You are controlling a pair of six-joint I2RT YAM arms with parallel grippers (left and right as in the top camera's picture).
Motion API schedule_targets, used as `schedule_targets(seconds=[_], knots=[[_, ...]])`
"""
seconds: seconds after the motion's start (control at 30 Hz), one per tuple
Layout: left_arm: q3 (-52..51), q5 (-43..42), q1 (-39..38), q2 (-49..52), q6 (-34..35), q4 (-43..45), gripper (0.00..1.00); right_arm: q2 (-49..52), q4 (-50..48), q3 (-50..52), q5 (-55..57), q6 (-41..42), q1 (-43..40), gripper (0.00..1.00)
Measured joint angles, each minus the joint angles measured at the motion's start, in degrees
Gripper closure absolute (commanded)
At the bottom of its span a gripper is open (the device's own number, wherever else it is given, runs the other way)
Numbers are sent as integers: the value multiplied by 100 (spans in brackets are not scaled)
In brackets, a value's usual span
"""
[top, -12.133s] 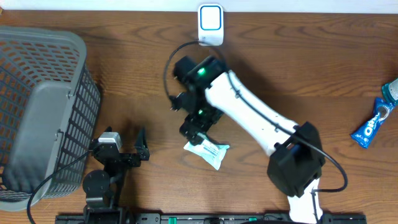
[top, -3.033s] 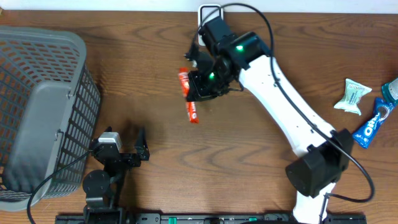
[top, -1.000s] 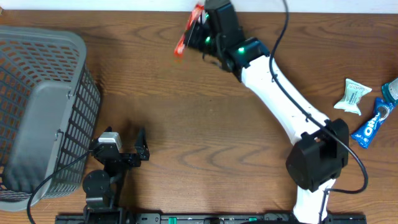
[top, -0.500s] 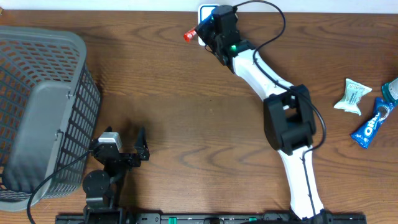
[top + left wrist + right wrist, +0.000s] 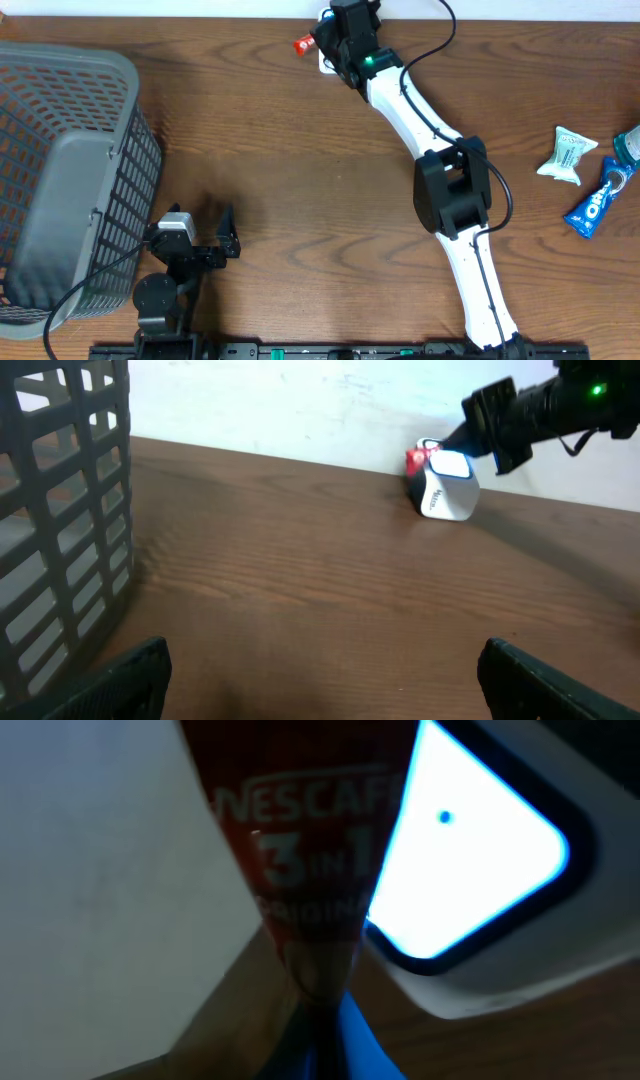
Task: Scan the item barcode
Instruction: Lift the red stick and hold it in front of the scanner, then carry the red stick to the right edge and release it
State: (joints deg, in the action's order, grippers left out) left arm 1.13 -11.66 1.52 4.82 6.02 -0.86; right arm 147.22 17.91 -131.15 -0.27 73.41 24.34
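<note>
The right hand [image 5: 322,42] is clamped on a red coffee sachet [image 5: 300,870] and holds it up at the far edge of the bench [image 5: 300,160], just beside the lit window of the white scanner [image 5: 445,485]. In the wrist view the printed front of the sachet faces the camera, so I cannot tell whether the barcode faces the window. I judge that picking up and bringing are done. The reading itself is the step in hand, and nothing shows it confirmed. The left hand [image 5: 226,236] rests near the basket [image 5: 60,180], fingers wide apart and empty.
</note>
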Motion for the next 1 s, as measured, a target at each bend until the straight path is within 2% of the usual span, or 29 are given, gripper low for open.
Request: schedule_targets(seconds=[0.37, 0.47, 0.57, 0.7, 0.83, 1.0], knots=[[0, 0, 0, 0, 0, 0, 2, 55, 719, -140, -109, 24, -94, 98], [0, 0, 0, 0, 0, 0, 2, 50, 1224, -345, -236, -140, -157, 98], [0, 0, 0, 0, 0, 0, 2, -79, 2168, -446, -352, -417, -243, 99], [0, 0, 0, 0, 0, 0, 2, -422, 3764, -459, -376, -1034, -431, 99], [0, -2, 0, 0, 0, 0, 2, -992, 5281, -474, -190, -2070, -833, 99], [0, -2, 0, 0, 0, 0, 2, -1526, 6393, -535, 293, -3598, -1545, 99]])
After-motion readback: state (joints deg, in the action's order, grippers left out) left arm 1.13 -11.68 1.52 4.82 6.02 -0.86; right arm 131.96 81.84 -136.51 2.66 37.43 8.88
